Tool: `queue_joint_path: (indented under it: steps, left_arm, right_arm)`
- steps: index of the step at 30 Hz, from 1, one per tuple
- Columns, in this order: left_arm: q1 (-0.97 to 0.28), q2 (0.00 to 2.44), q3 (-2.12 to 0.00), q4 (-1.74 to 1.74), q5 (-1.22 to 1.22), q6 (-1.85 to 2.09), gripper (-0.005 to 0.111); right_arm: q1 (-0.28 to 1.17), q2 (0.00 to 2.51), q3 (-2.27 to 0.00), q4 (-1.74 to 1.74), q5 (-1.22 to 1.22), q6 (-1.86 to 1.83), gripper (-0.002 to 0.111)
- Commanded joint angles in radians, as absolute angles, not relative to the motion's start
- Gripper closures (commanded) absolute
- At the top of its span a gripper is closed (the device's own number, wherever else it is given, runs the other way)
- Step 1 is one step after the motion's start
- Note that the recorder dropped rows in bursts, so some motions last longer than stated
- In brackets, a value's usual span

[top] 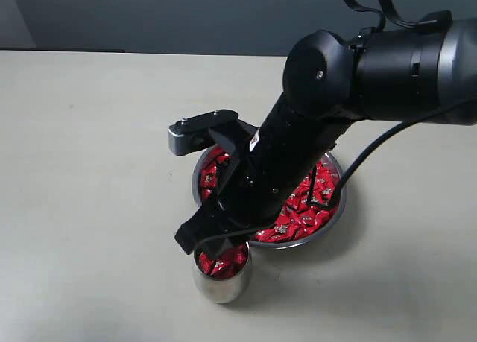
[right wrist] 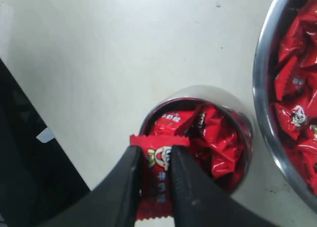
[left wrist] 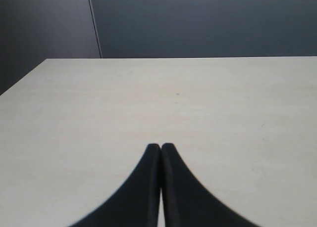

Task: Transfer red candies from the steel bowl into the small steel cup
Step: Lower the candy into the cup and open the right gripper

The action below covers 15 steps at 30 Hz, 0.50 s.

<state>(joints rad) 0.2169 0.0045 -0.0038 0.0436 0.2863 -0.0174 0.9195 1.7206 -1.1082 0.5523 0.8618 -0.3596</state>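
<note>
The right arm (top: 298, 156) fills the foreground of the exterior view. It slants down across the steel bowl (top: 298, 244) to the small steel cup (top: 222, 286), which stands just beside the bowl's rim on the table (top: 89, 171). From there the arm's own body hides the fingertips. The right wrist view shows them: the right gripper (right wrist: 153, 155) is clamped on one red candy (right wrist: 157, 180), held just above the cup's mouth. Several red candies (right wrist: 218, 138) lie inside the cup and many more fill the bowl. Only the left wrist view shows the left gripper (left wrist: 160, 147), jaws pressed together on nothing, over bare table.
</note>
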Motion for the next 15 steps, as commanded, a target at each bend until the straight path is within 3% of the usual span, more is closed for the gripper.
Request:
queue_joint_path:
  steps: [1,15]
  left_arm:
    - [0.218,0.0,0.0,0.045,0.284,-0.02,0.106]
    - [0.218,0.0,0.0,0.045,0.284,-0.02,0.106]
  right_arm:
    - [0.922,1.719,-1.108,0.551,0.858,-0.37,0.109]
    - [0.922,1.719,-1.112,0.551,0.856,-0.383,0.109]
